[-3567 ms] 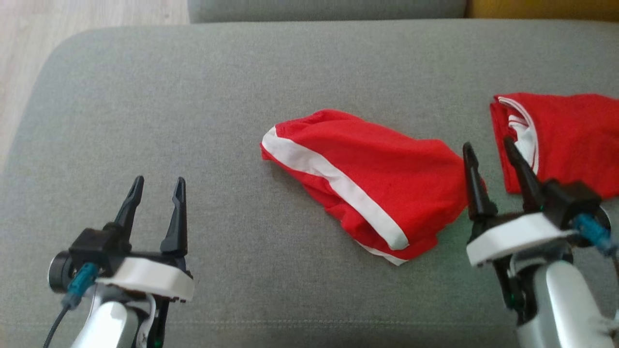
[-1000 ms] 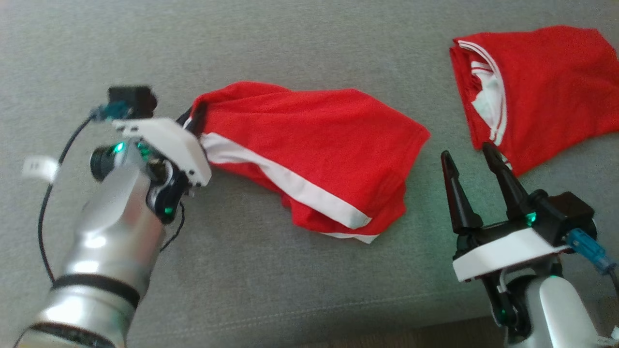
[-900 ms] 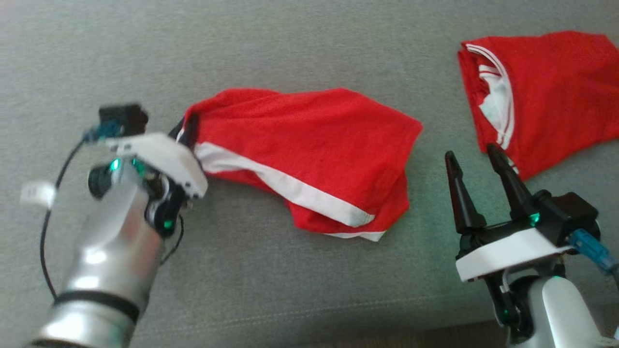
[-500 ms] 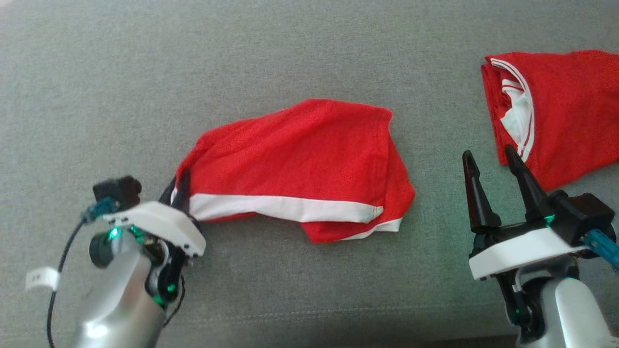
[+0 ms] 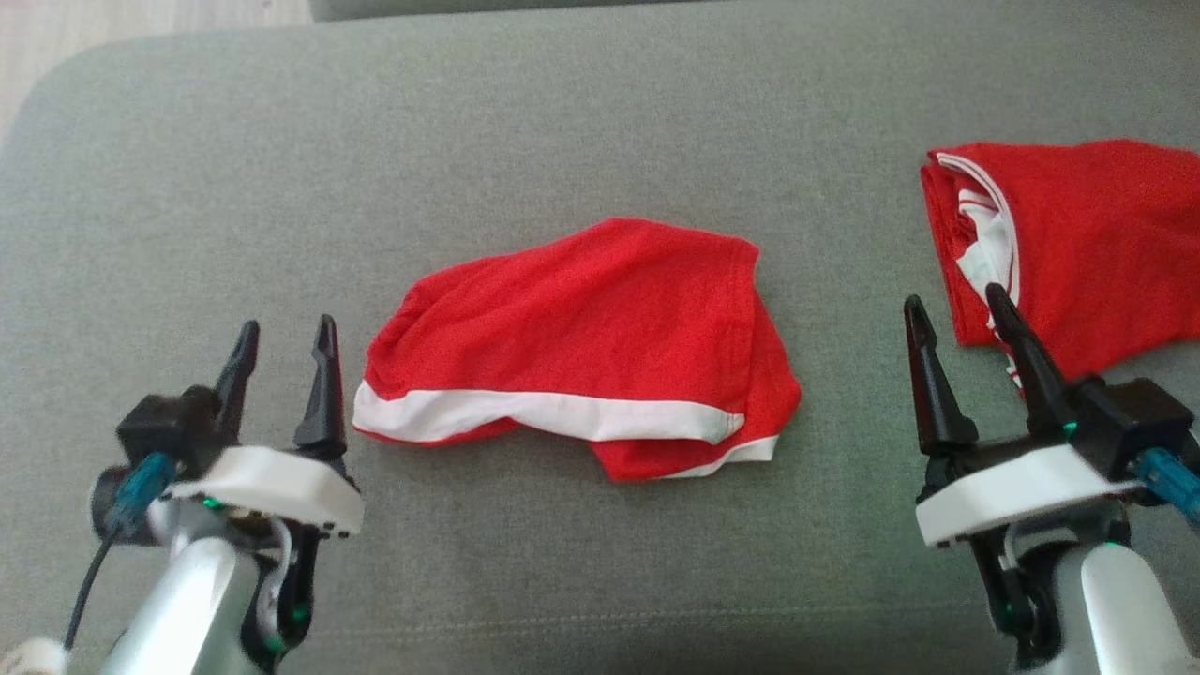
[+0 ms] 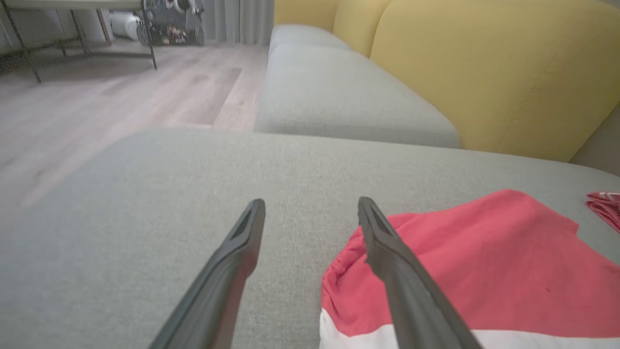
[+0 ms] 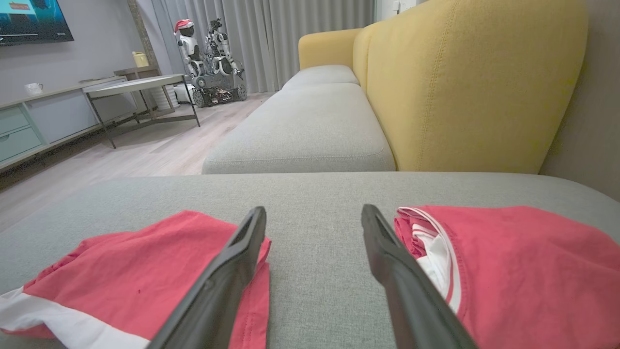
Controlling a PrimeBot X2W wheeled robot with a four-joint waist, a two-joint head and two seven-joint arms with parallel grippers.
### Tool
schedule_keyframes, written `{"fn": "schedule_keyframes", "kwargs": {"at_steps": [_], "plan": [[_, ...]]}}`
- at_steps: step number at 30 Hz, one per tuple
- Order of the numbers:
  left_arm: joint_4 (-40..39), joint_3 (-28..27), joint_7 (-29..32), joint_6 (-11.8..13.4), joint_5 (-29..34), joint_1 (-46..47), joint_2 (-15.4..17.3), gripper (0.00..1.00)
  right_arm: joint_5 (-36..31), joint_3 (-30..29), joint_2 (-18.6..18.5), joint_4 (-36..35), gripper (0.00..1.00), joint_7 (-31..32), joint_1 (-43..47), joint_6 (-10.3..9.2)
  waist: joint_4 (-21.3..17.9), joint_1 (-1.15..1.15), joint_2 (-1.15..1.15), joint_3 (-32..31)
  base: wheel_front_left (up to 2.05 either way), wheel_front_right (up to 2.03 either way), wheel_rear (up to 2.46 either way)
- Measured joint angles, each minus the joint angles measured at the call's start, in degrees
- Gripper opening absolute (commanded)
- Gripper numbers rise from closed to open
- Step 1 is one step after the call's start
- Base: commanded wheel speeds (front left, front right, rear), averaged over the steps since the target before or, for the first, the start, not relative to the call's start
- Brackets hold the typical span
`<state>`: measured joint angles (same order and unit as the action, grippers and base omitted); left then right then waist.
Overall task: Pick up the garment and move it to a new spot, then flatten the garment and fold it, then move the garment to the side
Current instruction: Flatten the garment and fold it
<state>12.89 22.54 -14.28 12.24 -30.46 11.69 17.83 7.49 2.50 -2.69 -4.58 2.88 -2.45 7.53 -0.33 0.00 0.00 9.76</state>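
Red garment (image 5: 581,337) w/ a white band lies loosely flat near the middle of the grey sofa cushion (image 5: 469,131). The band runs along the edge nearest the robot, and a 2nd layer pokes out at its R corner. It lies free of both arms.

Left fingers (image 5: 322,394) stand wide w/ nothing btwn them, tips pointing away from the robot. The inner one is just beside the garment's L end, w/ a sliver of cushion showing btwn. From the L wrist cam they spread over bare cushion and one crosses the garment's gathered red edge; can't tell if it touches.

Right fingers (image 5: 926,375) are also wide & empty, low on the R side, clear of the garment. Their outer tip overlaps a 2nd red garment (image 5: 1087,234) in the head view. That one is folded, w/ white trim at its opening, and lies at the cushion's R end, apart from the first.

R wrist cam: bare cushion btwn the fingers, one garment on each side. Behind are a yellow backrest (image 7: 474,87), another grey seat (image 7: 300,126), wood floor (image 7: 155,155), a table (image 7: 131,85) & 2 small robots (image 7: 208,48) by the curtains (image 7: 290,29).
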Motion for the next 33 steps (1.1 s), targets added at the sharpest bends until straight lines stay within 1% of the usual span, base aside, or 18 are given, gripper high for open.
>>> {"fn": "schedule_keyframes", "kwargs": {"at_steps": [2, 5, 8, 10, 12, 17, 22, 31, 32, 33], "plan": [[-3.63, -0.99, -0.02, 0.90, 1.97, -1.87, 0.79, 1.00, -0.03, -0.31, 0.00, -0.13, 1.00, 0.16, 0.73, 0.00, 0.26, 0.00, 0.00, -0.85, 0.00, 0.00, 0.00], [-7.17, -1.26, -0.02, 1.52, 3.39, -4.89, 1.97, 1.00, -0.58, -0.54, 0.00, -0.16, 1.00, 0.46, 2.02, 0.00, 0.58, 0.00, 0.00, -2.14, 0.00, 0.00, 0.00], [-9.48, -1.26, -0.02, 2.31, 4.30, -8.11, 3.32, 1.00, -0.71, -0.54, 0.00, -0.18, 1.00, 0.76, 2.46, 0.00, 0.73, 0.00, 0.00, -3.39, 0.00, 0.00, 0.00], [-10.32, -1.26, -0.02, 2.52, 4.49, -9.09, 3.72, 1.00, -1.01, -0.53, 0.00, -0.19, 1.00, 0.92, 2.60, 0.00, 0.75, 0.00, 0.00, -3.83, 0.00, 0.00, 0.00], [-12.05, -1.21, 0.14, 3.46, 4.93, -10.65, 4.13, 1.00, -1.01, -0.46, 0.00, -0.22, 1.00, 1.18, 3.34, 0.00, 0.77, 0.00, 0.00, -4.64, 0.00, 0.00, 0.00], [-14.80, -1.05, 1.09, 4.42, 5.17, -13.10, 4.85, 1.00, -1.02, -0.12, 0.01, -0.29, 1.00, 1.77, 5.64, 0.00, 0.73, 0.00, 0.00, -6.04, 0.00, 0.00, 0.00], [-15.93, -0.99, 1.57, 4.94, 5.17, -13.79, 5.24, 1.00, -1.18, 0.10, 0.01, -0.79, 1.00, 2.26, 5.70, 0.00, 0.70, 0.00, 0.00, -6.45, 0.00, 0.00, 0.00], [-16.29, -0.64, 2.42, 4.92, 5.15, -13.80, 5.28, 1.00, -1.44, 0.02, 0.01, -1.26, 1.00, 2.77, 5.70, 0.00, 0.97, 0.00, 0.00, -6.24, 0.00, 0.00, 0.00], [-16.26, -0.46, 2.66, 4.80, 5.13, -13.79, 5.31, 1.00, -1.44, -0.02, 0.01, -1.33, 1.00, 2.78, 5.70, 0.00, 1.04, 0.00, 0.00, -6.11, 0.00, 0.00, 0.00], [-15.84, -0.07, 3.18, 3.67, 4.52, -13.57, 5.32, 1.00, -1.43, -0.08, 0.02, -1.57, 1.00, 2.78, 5.69, 0.00, 1.16, 0.00, 0.00, -5.66, 0.00, 0.00, 0.00]]}}
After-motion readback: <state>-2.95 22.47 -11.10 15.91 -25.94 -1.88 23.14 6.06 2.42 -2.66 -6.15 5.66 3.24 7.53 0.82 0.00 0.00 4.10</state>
